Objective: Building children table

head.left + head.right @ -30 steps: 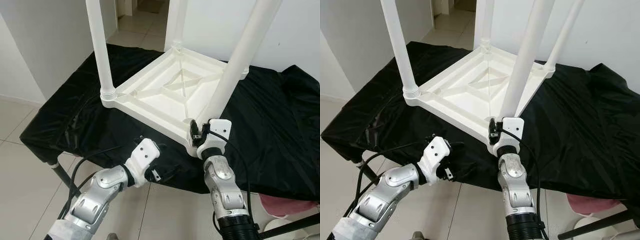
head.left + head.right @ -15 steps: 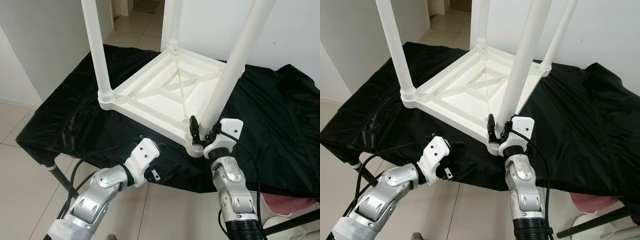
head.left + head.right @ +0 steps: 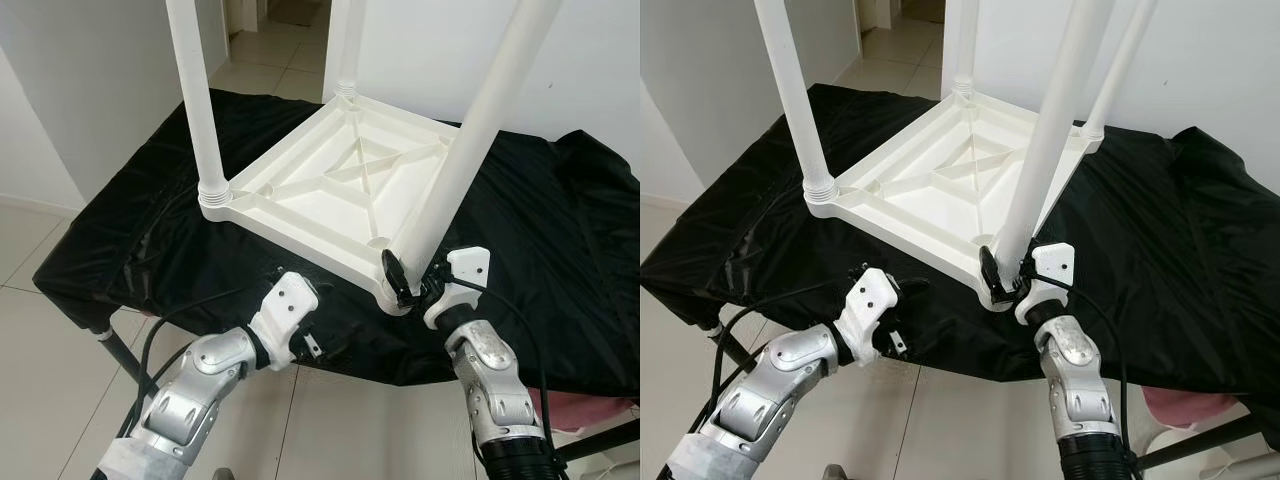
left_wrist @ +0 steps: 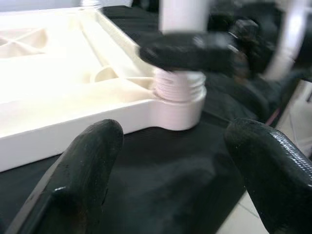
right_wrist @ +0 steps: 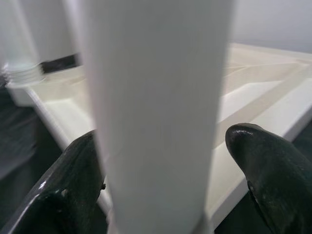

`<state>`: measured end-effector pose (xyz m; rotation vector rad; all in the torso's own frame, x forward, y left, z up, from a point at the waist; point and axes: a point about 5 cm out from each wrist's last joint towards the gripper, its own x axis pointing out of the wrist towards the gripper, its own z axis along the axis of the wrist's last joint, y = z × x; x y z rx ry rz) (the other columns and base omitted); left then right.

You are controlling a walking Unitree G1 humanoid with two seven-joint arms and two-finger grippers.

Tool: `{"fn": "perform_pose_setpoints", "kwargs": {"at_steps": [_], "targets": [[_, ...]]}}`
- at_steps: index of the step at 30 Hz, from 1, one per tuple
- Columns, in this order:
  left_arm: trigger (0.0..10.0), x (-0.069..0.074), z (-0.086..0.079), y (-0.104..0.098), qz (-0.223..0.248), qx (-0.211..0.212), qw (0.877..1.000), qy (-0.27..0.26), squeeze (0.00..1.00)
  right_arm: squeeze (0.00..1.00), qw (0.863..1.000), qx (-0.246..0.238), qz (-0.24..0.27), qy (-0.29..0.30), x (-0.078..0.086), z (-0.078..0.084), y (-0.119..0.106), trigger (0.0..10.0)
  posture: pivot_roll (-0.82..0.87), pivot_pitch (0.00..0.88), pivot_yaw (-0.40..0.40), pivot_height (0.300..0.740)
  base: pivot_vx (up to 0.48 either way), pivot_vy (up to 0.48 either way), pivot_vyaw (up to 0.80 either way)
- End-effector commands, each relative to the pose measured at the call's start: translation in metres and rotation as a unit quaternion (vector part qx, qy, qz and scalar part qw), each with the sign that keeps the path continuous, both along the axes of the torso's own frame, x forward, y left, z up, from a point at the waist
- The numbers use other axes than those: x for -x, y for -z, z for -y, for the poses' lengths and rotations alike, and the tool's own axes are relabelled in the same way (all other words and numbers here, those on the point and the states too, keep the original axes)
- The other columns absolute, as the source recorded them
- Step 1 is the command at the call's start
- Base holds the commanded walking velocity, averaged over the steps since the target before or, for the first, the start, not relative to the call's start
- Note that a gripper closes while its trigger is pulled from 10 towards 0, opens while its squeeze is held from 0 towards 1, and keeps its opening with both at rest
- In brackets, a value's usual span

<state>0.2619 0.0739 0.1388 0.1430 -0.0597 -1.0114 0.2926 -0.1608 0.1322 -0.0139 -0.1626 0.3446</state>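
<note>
Table top (image 3: pixel 330 190) lies upside down on the black cloth (image 3: pixel 150 230), its legs pointing up. Our right gripper (image 3: pixel 415 283) has its fingers spread around the near leg (image 3: pixel 470 150) at its socket, seemingly screwing it in; next we'd close and twist. Left gripper (image 4: pixel 170 161) hovers open nearby. The leg's threaded base is visible.

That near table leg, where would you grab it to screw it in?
Low on the near leg, just above its threaded base, from the robot's side. It is a smooth round post, and the right end effector already straddles it there.
</note>
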Motion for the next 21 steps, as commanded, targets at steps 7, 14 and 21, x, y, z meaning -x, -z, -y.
{"fn": "perform_pose_setpoints", "kwargs": {"at_steps": [7,14,21], "targets": [[10.0,-0.007,-0.006,-0.004,0.017,0.004,0.998,-0.054,0.0,0.0,0.999,0.013,-0.009,-0.039,-0.001,0.005,0.01,10.0,0.02,0.063,-0.049,0.74,0.0,0.0,0.0],[10.0,-0.001,-0.004,-0.002,0.007,0.002,1.0,-0.012,0.0,0.0,0.995,0.023,-0.012,-0.099,-0.009,0.006,0.008,10.0,0.02,0.066,-0.047,0.74,0.0,0.0,0.0],[10.0,0.004,0.003,-0.001,0.006,-0.004,1.0,0.013,0.0,0.0,0.991,0.051,0.0,-0.126,-0.018,0.005,0.003,10.0,0.02,0.071,-0.047,0.74,0.0,0.0,0.0]]}}
